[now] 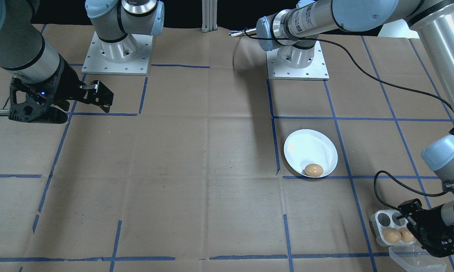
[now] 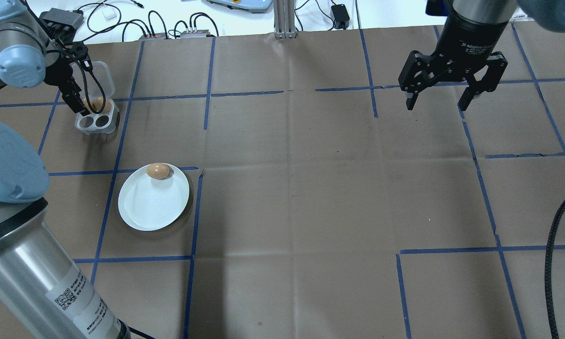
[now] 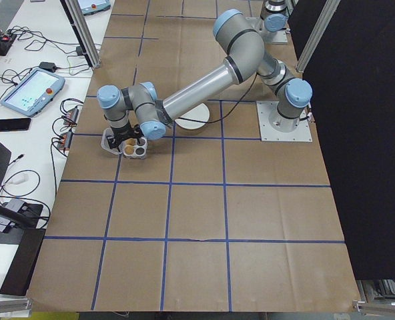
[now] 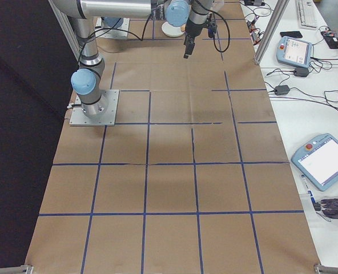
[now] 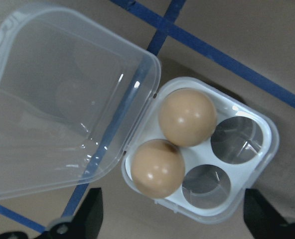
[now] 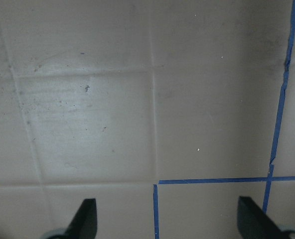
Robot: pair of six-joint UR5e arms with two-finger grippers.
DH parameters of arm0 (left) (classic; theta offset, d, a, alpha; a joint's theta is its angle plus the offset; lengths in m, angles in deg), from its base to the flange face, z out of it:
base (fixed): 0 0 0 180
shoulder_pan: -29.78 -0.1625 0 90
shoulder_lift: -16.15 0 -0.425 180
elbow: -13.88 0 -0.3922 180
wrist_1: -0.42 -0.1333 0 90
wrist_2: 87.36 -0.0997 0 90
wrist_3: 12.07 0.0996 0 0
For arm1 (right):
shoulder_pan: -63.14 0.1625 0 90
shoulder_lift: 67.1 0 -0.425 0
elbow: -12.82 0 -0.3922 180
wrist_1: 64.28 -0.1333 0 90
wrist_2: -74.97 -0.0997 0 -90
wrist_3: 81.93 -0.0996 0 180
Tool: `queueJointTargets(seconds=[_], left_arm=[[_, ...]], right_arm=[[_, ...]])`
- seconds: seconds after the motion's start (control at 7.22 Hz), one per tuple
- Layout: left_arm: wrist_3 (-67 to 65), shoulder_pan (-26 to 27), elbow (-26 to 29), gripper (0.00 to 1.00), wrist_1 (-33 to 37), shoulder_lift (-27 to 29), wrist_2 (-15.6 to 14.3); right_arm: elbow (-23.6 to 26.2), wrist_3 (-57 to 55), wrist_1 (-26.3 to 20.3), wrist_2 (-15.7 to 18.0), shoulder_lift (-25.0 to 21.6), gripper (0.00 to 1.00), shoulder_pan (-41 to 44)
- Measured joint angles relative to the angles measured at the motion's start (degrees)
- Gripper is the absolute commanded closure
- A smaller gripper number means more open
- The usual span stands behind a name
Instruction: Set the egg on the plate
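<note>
One egg (image 2: 158, 171) lies on the plate (image 2: 143, 212), and two eggs (image 5: 172, 142) sit in the tray (image 5: 247, 189). The left wrist view shows its clear lid (image 5: 63, 99). The left gripper (image 5: 170, 219) and right gripper (image 2: 452, 94) both have fingers spread, holding nothing.

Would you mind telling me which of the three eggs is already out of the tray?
The lone egg lying on the white plate, near its rim. The other two eggs sit side by side in the tray wells nearest its open lid.
</note>
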Motion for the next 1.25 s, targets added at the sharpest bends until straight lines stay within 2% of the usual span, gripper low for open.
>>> queueJointTargets(seconds=[0.14, 0.69, 0.83, 1.25], left_arm=[[0.0, 0.09, 0.02, 0.15, -0.57, 0.36, 0.04], [-0.06, 0.27, -0.31, 0.38, -0.99, 0.55, 0.14], [-0.06, 0.27, -0.39, 0.49, -0.99, 0.55, 0.15], [-0.06, 0.27, -0.24, 0.66, -1.0, 0.55, 0.04]], right_arm=[[0.0, 0.0, 0.0, 0.0, 0.0, 0.0, 0.0], [0.0, 0.0, 0.0, 0.0, 0.0, 0.0, 0.0], [0.0, 0.0, 0.0, 0.0, 0.0, 0.0, 0.0], [0.0, 0.0, 0.0, 0.0, 0.0, 0.0, 0.0]])
